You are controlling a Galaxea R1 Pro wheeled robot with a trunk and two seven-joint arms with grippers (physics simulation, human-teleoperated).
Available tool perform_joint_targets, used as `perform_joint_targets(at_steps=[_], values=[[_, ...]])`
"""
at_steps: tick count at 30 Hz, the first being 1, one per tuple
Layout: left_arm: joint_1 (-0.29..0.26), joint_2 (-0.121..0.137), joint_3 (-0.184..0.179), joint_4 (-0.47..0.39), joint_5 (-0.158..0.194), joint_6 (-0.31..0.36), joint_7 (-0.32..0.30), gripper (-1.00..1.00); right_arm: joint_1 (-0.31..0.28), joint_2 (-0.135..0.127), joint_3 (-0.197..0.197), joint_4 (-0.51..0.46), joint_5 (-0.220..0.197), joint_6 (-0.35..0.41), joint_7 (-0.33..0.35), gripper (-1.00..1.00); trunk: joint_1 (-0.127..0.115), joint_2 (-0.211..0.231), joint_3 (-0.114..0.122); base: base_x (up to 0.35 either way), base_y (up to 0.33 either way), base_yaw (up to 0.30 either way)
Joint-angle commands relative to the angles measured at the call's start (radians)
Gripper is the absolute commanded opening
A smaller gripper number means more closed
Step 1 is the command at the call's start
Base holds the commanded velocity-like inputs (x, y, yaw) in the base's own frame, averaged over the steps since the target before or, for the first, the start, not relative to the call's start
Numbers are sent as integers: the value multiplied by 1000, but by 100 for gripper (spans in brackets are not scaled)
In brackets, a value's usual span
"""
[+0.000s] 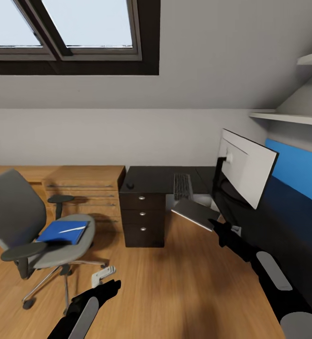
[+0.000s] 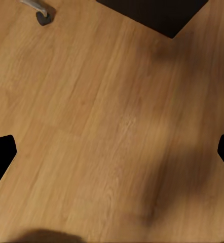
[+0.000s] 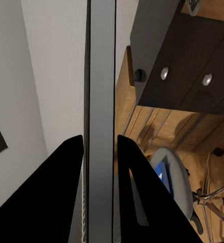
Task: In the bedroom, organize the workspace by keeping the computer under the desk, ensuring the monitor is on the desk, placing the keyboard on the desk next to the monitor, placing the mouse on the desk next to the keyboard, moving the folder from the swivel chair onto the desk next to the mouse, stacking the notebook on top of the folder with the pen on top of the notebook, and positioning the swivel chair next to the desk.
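Nearest you, the left tool [image 1: 108, 286] hangs low over the wood floor [image 1: 184, 282], its two fingertips spread wide apart with nothing between them. Your right tool [image 1: 215, 223] is clamped on the near edge of a thin grey slab, apparently the notebook [image 1: 194, 212], which sticks out tilted in the air just off the surface [image 1: 151, 179]; the right wrist view shows its silver edge [image 3: 102, 101] running straight between the pinched fingers. Judge it stiff and light but long, so an edge grip will let it swing; a hold nearer its middle would steady it. The dark keyboard lies flat on the black top, left of the monitor [image 1: 247, 167], whose white back faces you. On the swivel chair [image 1: 38, 226] at the left, well apart from the drawer unit [image 1: 142, 219], the blue folder [image 1: 61, 231] lies flat with the pale pen [image 1: 73, 229] across it. That folder looks thin and slick, likely to flex; take it by an overhanging edge. The pen may roll off.
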Motion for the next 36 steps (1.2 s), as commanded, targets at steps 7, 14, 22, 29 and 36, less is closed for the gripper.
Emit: perform_joint_targets(at_steps=[7,14,22,29,36], values=[[-1,0,-2,-1,10,1,10,100,-1,0,-2,0,-5,6,4,-100,1,-1,-1,323,6,0],[-1,0,-2,10,10,1,10,100,-1,1,-1,-1,-3,6,3,-100,1,-1,-1,324,1,0],[-1,1,-32,18,9,0,12,100,-1,1,0,-1,-2,6,1,-100,1,-1,-1,324,0,0],[-1,1,-46,19,7,0,12,100,-1,0,0,-3,-2,8,1,-100,1,-1,-1,267,0,0],[-1,2,-47,19,7,0,11,100,-1,0,-1,-3,-2,8,1,-100,-3,6,2,43,0,0]])
